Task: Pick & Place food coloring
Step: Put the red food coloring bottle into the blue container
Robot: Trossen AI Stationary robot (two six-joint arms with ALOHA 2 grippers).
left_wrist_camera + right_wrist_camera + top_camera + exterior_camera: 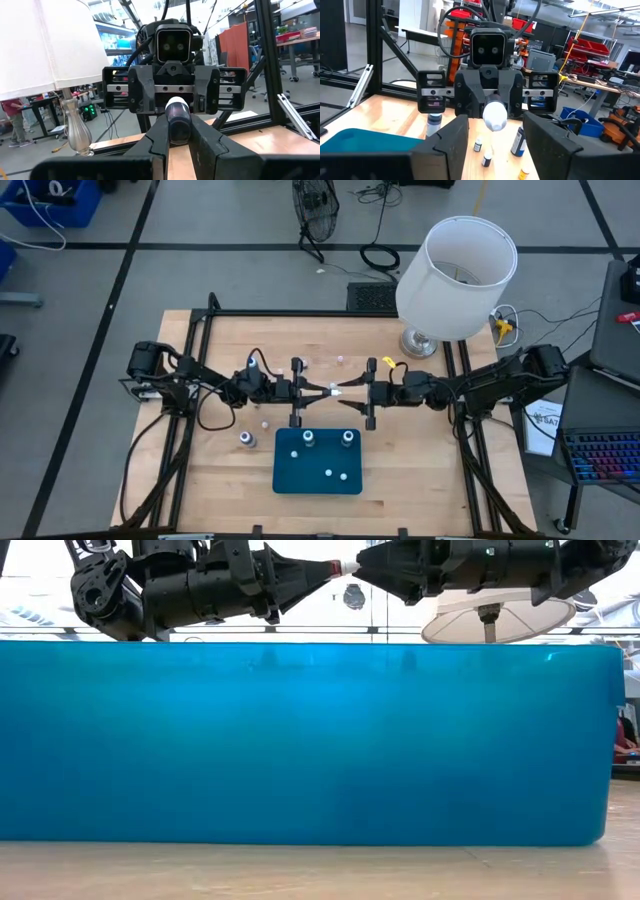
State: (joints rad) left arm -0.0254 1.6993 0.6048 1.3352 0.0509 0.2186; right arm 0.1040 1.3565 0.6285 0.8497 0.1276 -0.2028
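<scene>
Left gripper (pixel 179 137) fingers pinch a bottle (pixel 177 120) between them; right gripper (pixel 492 137) fingers stand wide on either side of its white tip.

Blue tray (pixel 300 740) wall hides the table behind it; tiny bottles (pixel 329 473) perhaps capped, too small to tell.

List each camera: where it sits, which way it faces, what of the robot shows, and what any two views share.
High: above the table, facing straight down; both arms, left claw and right claw meeting just beyond the tray.
Low: at tabletop height, facing level; the tray wall fills it, both claws above.
Left wrist: on the left arm, facing the right claw; own fingers shut on a bottle.
Right wrist: on the right arm, facing the left claw; own fingers apart.
Shared: both wrist views show that bottle.
</scene>
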